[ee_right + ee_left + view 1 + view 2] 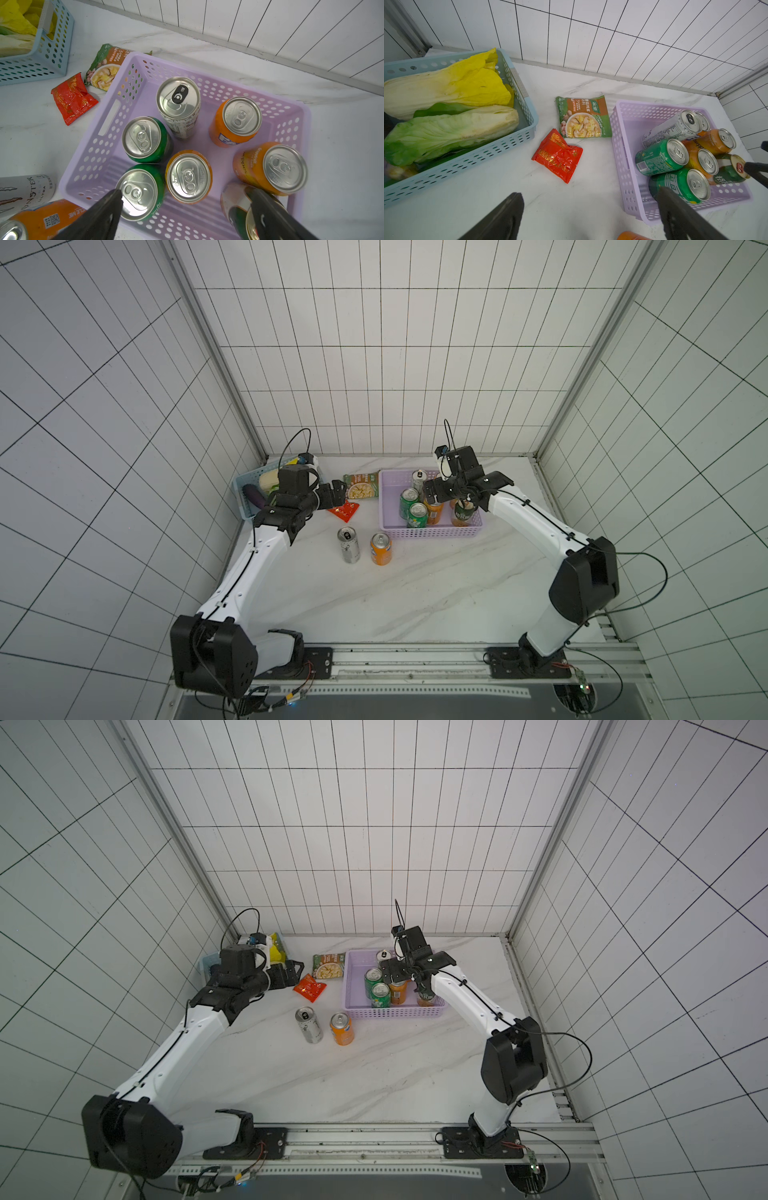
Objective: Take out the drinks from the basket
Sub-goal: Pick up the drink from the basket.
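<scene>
Right of centre, toward the back of the white marbled tabletop (pixel 415 593): shallow rectangular lilac plastic basket (pixel 430 533) with perforated sides. Upright inside it, seven small metal drink cans with silver tops: tall silver-white can (pixel 178 97), far green can (pixel 143 138) just beside near green can (pixel 136 193), orange can with blue lettering (pixel 241 116), middle orange can (pixel 188 176), orange grapefruit can (pixel 284 168), dark green and orange can (pixel 234 207). Already out, upright on the tabletop just in front of the basket's left front corner: second silver-white can (pixel 348 545) and fourth orange can (pixel 380 548), side by side, not touching. Right jaws spread wide, grasping nothing, hanging over the basket's near side; in the right wrist view, one finger (pixel 99 216) across the near green can, the other across the dark green and orange can. Left jaws likewise released and empty, above the tabletop between the lilac basket and a light blue lattice basket (pixel 508 143) of leafy cabbage, near a crinkled red foil packet (pixel 557 154) and a flat green snack packet (pixel 583 117).
</scene>
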`<move>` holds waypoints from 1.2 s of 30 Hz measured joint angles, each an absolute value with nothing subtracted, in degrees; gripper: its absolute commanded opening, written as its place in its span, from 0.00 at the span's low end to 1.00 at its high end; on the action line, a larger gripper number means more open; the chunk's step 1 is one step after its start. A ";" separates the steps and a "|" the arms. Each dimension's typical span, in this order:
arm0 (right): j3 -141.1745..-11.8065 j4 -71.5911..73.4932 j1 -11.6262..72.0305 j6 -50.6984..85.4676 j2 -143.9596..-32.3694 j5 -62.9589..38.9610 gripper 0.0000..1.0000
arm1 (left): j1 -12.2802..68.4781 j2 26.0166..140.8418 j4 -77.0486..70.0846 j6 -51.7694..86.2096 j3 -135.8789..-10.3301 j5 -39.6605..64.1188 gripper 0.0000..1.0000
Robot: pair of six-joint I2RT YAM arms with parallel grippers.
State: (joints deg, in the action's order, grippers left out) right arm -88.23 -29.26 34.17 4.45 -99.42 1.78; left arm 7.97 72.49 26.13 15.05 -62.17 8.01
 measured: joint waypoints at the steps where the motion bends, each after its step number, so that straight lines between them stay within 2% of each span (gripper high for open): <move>1: -89.47 -29.12 34.26 4.45 -100.88 1.72 1.00 | 7.79 72.73 25.93 15.27 -62.08 8.47 0.98; 12: -103.79 -29.58 34.48 4.29 -116.44 1.54 0.96 | 5.61 75.94 25.06 17.50 -62.06 13.91 0.98; 18: -110.39 -30.44 34.46 4.71 -121.93 1.32 0.86 | 3.40 76.47 25.04 18.26 -62.06 16.97 0.98; 25: -112.53 -31.09 34.44 5.19 -124.79 1.23 0.79 | 2.92 77.03 25.02 18.63 -62.06 18.94 0.98; 36: -113.16 -32.03 34.11 5.21 -126.13 1.43 0.57 | 2.68 77.03 25.04 18.68 -62.06 19.97 0.98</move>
State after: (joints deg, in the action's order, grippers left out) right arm -113.16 -32.03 34.11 5.21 -126.13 1.43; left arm 2.68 77.03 25.04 18.68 -62.06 19.97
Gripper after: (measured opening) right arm 0.608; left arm 0.983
